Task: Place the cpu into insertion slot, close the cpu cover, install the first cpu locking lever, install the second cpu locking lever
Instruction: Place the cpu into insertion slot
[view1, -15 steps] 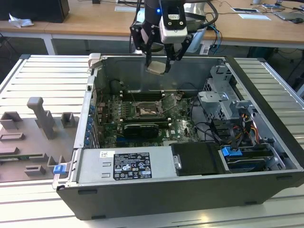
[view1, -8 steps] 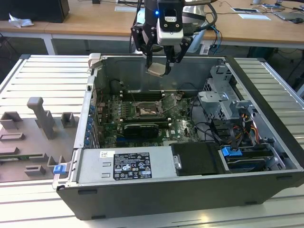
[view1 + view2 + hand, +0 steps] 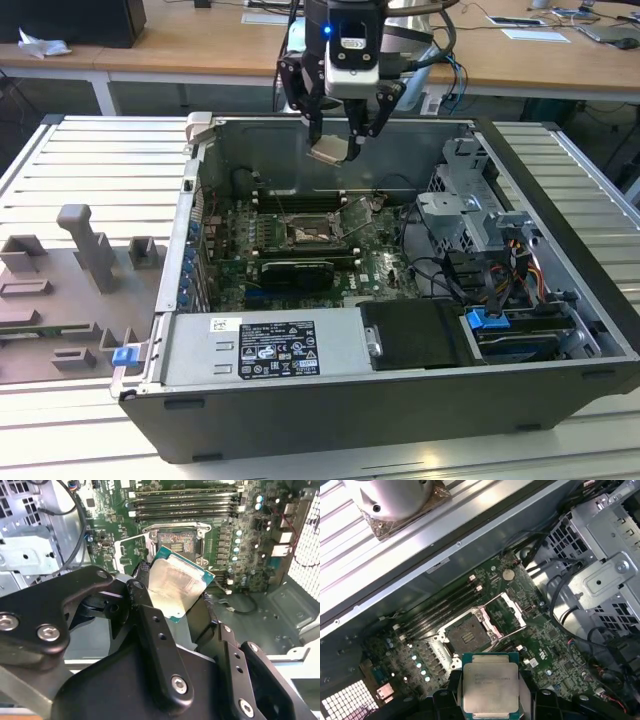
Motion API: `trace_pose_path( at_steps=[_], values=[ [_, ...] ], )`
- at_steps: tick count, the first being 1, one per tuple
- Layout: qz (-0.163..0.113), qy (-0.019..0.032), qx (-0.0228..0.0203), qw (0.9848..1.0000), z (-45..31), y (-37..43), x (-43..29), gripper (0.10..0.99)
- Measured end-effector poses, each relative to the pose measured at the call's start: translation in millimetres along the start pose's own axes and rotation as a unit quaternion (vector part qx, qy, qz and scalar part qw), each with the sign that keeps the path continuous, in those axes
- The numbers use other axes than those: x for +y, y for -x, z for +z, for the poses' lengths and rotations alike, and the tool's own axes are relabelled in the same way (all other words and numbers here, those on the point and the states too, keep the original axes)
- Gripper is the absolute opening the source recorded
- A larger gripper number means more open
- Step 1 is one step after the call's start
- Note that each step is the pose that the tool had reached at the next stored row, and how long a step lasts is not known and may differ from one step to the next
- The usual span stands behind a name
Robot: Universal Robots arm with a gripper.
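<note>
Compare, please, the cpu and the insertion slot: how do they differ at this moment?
The cpu is held in the end effector, in the air; the insertion slot sits empty in the green motherboard. The cpu's top is pale silver; the insertion slot's centre is dark within a metal rim. The cpu hangs tilted; the insertion slot lies flat. Both are square.

A ribbed, silvery slatted table [image 3: 95, 150] carries an open black computer case [image 3: 400, 410] lying on its side and, just beside it at the exterior view's left, a grey fixture plate [image 3: 55, 300] with upright blocks.
</note>
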State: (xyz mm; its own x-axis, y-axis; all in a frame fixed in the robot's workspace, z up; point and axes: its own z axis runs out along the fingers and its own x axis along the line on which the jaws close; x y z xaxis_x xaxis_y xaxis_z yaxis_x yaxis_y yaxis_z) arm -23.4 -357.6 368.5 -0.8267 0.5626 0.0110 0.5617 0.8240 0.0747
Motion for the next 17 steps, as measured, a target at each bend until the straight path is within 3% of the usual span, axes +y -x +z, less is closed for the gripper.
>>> trace_pose_path(
  at_steps=[7,12,17],
  values=[
    [0.051,-0.0001,-0.0043,0.9987,0.6,0.0,-0.1,0.541],
    [0.083,-0.0002,-0.007,0.9965,1.1,0.0,-0.1,0.541],
    [0.114,-0.0004,-0.0097,0.9934,1.6,0.0,-0.1,0.541]
  ],
)
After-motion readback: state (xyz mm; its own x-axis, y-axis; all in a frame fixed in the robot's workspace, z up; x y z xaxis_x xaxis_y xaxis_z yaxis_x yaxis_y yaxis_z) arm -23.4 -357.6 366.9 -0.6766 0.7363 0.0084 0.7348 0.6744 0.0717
